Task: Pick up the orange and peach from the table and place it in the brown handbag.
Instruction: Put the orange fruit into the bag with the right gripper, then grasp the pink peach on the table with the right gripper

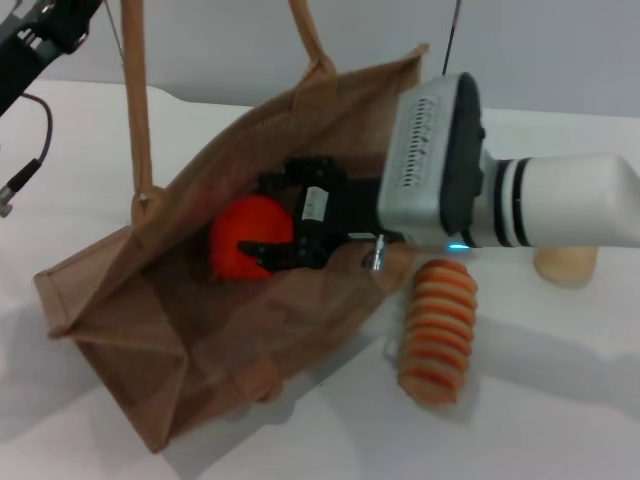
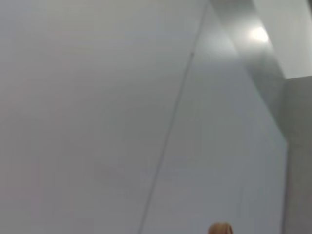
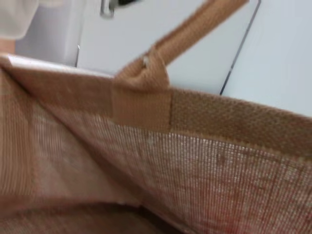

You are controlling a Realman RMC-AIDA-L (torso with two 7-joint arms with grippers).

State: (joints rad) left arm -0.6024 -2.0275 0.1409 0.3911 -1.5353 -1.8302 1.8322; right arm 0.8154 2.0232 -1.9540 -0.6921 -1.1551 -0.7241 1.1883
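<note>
The brown handbag point(image 1: 150, 330) lies open on the white table, mouth toward me. My right gripper point(image 1: 255, 215) reaches inside it, its black fingers point(image 1: 285, 252) opening around the orange point(image 1: 232, 240), which sits low against the bag's inner wall. The right wrist view shows only the bag's woven inner wall point(image 3: 204, 161) and a handle point(image 3: 146, 73). My left arm point(image 1: 35, 35) is at the upper left, beside the bag's raised handle point(image 1: 135, 100). The peach is partly in view under my right arm.
A ribbed orange-and-tan oblong item point(image 1: 438, 330) lies on the table right of the bag. A pale beige fruit point(image 1: 565, 265) shows partly under my right arm. The left wrist view shows a grey wall and a tan handle tip point(image 2: 220, 228).
</note>
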